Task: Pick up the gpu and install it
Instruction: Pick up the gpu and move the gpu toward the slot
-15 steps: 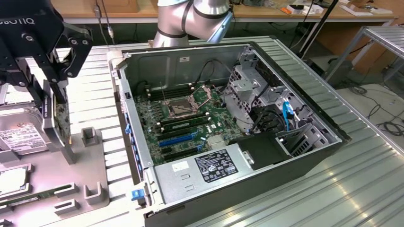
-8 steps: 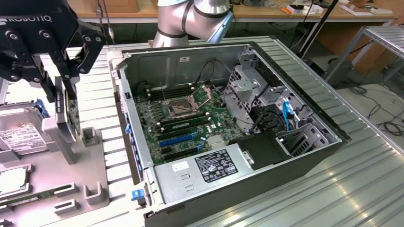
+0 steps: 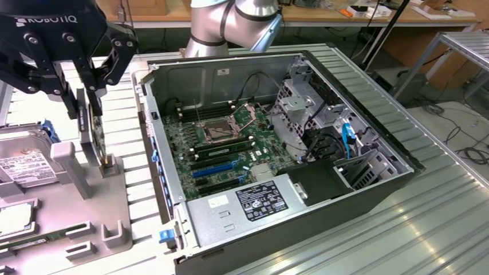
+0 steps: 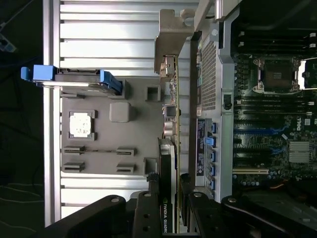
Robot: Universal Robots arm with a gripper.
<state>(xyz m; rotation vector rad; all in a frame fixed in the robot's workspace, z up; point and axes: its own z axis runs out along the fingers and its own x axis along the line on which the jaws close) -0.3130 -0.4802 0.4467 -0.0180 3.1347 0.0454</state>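
Observation:
The gpu (image 3: 95, 137) stands on edge over the grey holder tray (image 3: 68, 229) at the exterior view's left, beside the open computer case (image 3: 229, 71). My gripper (image 3: 90, 117) comes down from above and is shut on its upper edge. In the wrist view the gpu (image 4: 171, 124) runs edge-on away from my gripper (image 4: 168, 201), one finger on each side of its black shroud. Its silver end bracket (image 4: 173, 29) is at the far end. The card's lower edge is level with a small post of the tray; I cannot tell whether it still touches.
The case lies open with the motherboard (image 3: 229, 137) and blue expansion slots (image 3: 216, 169) facing up. A power supply (image 3: 244, 200) sits at its near end and a drive cage (image 3: 306, 114) at the exterior view's right. A hard drive (image 3: 23, 166) and a processor (image 4: 81, 124) rest in the tray.

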